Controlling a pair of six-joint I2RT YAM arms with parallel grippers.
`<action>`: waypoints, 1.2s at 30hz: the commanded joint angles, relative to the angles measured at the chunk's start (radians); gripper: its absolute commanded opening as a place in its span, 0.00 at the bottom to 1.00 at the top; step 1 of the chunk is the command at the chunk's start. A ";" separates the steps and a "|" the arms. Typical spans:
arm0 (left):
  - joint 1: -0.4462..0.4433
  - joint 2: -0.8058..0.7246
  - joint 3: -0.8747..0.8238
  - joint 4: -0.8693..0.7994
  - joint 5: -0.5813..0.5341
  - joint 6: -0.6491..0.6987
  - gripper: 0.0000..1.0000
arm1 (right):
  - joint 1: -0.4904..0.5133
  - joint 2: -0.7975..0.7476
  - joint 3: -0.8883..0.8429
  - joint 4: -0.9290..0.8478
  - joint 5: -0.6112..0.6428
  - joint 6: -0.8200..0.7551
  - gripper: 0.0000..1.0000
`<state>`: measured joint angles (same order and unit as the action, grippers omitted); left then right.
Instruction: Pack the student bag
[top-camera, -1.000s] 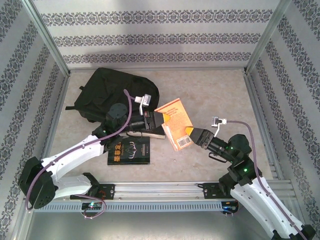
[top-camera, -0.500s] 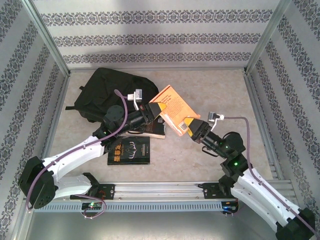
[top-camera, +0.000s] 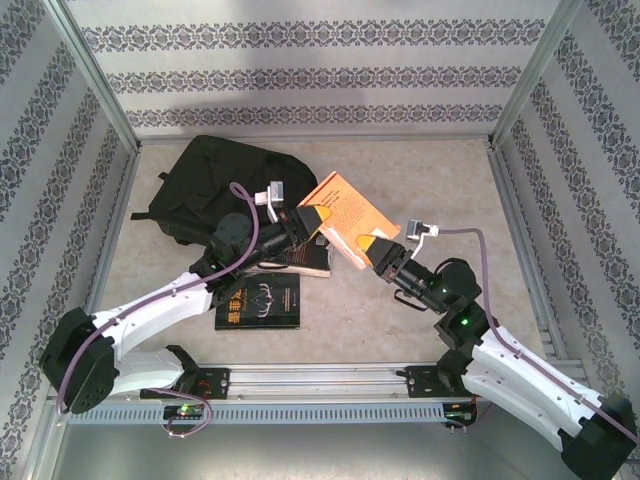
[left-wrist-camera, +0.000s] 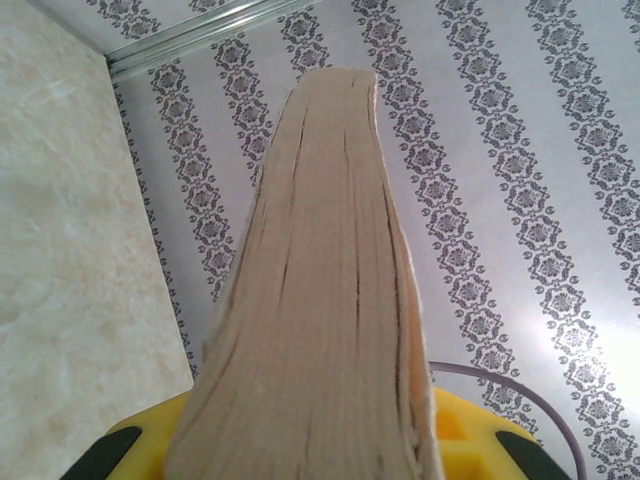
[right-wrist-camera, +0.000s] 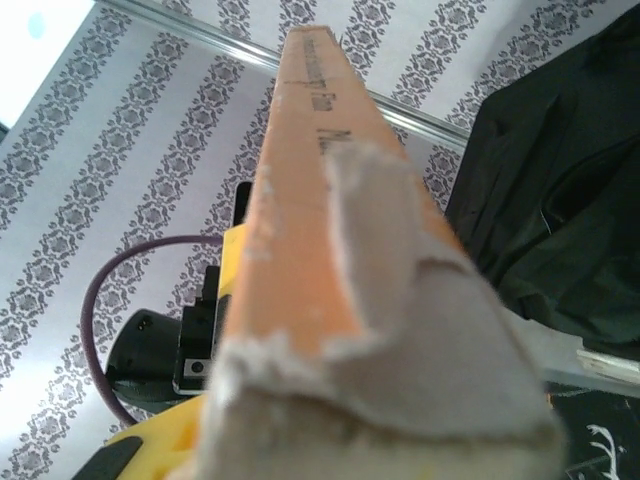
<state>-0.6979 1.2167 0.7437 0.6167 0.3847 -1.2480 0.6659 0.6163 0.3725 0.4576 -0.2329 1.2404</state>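
Nearest: black book (top-camera: 258, 300) lying flat. Orange book (top-camera: 345, 205) gripped from both ends: right gripper (top-camera: 371, 246) clamped on its near-right corner, left gripper (top-camera: 317, 221) clamped on its left edge. Student bag (top-camera: 225, 180) lies far-left of the fingers, long axis roughly left-right. Left arm is nearer.

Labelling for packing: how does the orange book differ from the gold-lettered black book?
The orange book is raised and tilted; the black book lies flat on the table. The orange book is gripped by the left pincer and right pincer; no pincer holds the black book. Both are closed.
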 joint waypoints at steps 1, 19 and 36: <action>0.025 -0.013 0.063 -0.119 0.058 0.128 0.29 | 0.004 -0.059 0.067 -0.153 0.113 -0.086 0.00; 0.170 0.579 1.109 -1.615 -0.194 1.149 0.73 | -0.196 -0.080 0.182 -0.660 0.003 -0.346 0.00; 0.246 0.873 1.333 -1.776 -0.207 1.243 0.66 | -0.476 0.026 0.175 -0.571 -0.381 -0.308 0.00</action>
<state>-0.4686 2.0678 2.0468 -1.1004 0.1898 -0.0429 0.2081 0.6472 0.5350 -0.2070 -0.5289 0.9207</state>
